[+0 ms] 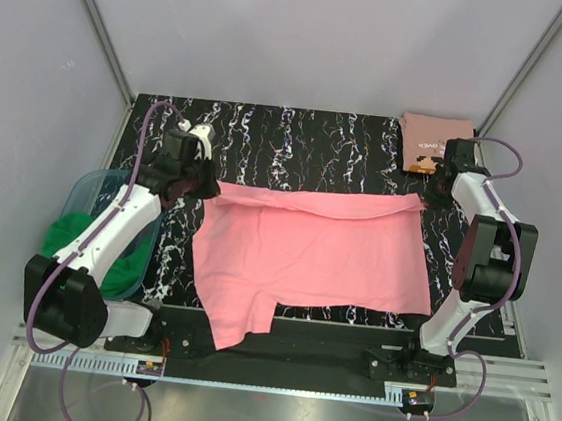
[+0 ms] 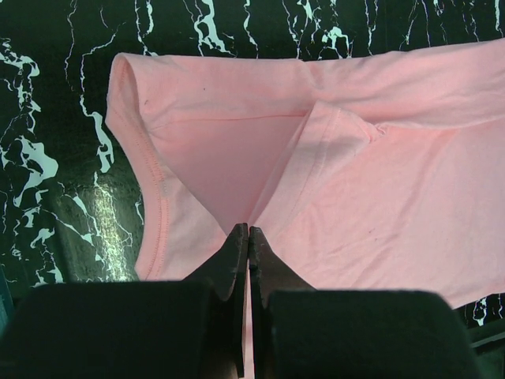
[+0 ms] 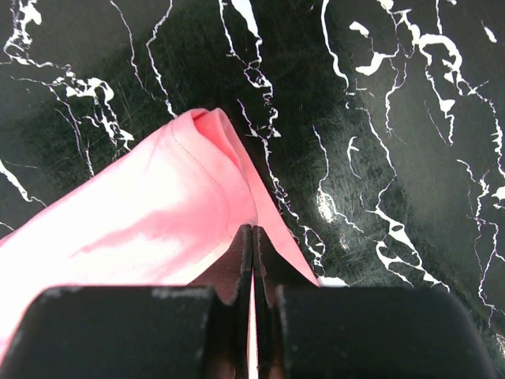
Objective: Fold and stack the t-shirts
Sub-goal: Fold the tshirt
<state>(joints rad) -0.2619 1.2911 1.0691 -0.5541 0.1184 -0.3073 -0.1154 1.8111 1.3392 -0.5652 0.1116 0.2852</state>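
A bright pink t-shirt [image 1: 312,254] lies spread across the black marbled table, its far edge folded over. My left gripper [image 1: 206,189] is shut on its far left corner; the left wrist view shows the cloth [image 2: 347,158] pinched between the closed tips [image 2: 248,230]. At the far right corner my right gripper [image 1: 433,198] is shut on the shirt; in the right wrist view pink fabric [image 3: 158,221] runs into the closed tips [image 3: 252,230]. A duller salmon t-shirt [image 1: 431,144] with white lettering sits folded at the back right corner.
A clear blue bin [image 1: 92,191] holding green cloth [image 1: 77,241] stands at the left edge, beside the left arm. Grey walls enclose the table [image 1: 298,142] at the back and sides. A sleeve hangs over the near edge [image 1: 239,322].
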